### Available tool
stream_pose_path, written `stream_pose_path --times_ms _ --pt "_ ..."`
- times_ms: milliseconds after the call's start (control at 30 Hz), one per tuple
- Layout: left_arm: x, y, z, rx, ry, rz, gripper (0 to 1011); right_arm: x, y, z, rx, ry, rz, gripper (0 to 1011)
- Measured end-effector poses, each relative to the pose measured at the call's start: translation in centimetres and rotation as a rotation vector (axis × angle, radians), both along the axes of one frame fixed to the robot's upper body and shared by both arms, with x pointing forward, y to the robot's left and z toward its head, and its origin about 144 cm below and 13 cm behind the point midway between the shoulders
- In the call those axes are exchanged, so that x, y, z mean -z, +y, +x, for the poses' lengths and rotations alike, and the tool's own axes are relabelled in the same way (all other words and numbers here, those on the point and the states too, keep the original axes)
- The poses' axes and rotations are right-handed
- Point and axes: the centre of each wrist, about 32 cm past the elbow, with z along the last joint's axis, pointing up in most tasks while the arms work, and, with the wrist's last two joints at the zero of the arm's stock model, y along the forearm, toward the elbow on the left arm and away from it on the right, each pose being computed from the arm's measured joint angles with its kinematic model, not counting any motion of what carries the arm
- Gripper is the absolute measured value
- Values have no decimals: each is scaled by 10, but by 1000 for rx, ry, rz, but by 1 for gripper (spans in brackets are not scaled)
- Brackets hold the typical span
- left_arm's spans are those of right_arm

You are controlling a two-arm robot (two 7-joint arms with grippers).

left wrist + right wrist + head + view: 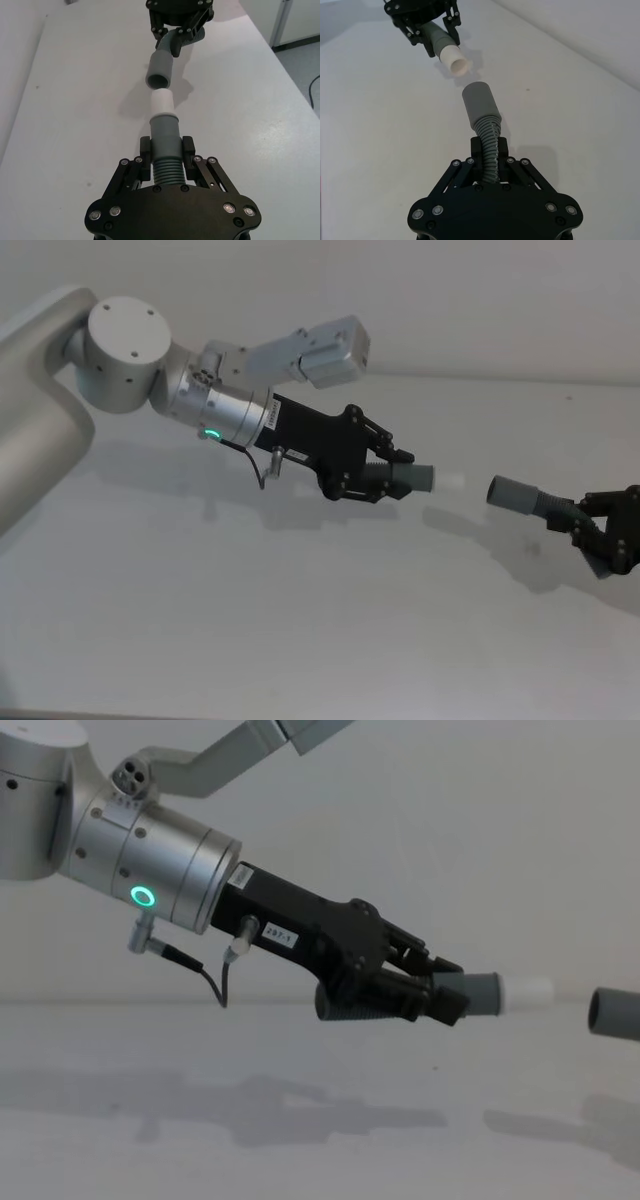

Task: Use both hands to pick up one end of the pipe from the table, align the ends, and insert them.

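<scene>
Left gripper (385,480) jaws clamped on white-tipped pipe piece (415,478), right gripper (598,530) jaws clamped on grey-mouthed piece (515,495), ends (450,482) just apart, above counter (300,620).

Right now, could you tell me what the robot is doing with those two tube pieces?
It is about to join two tube pieces held above the table. The left gripper is shut on the smooth grey collar of the white-tipped piece, and the right gripper is shut on the ribbed part of the grey piece. The white tip faces the grey piece's open mouth across a small gap, roughly in line; nothing is inserted yet.
</scene>
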Motion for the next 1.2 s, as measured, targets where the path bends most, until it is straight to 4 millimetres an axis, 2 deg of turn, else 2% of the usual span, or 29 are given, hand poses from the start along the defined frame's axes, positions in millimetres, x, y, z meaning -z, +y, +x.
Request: stream_pose_path --times_ms 1200 --pt "-4 -9 5 44 12 35 356 -1 -1 1 -39 38 -8 165"
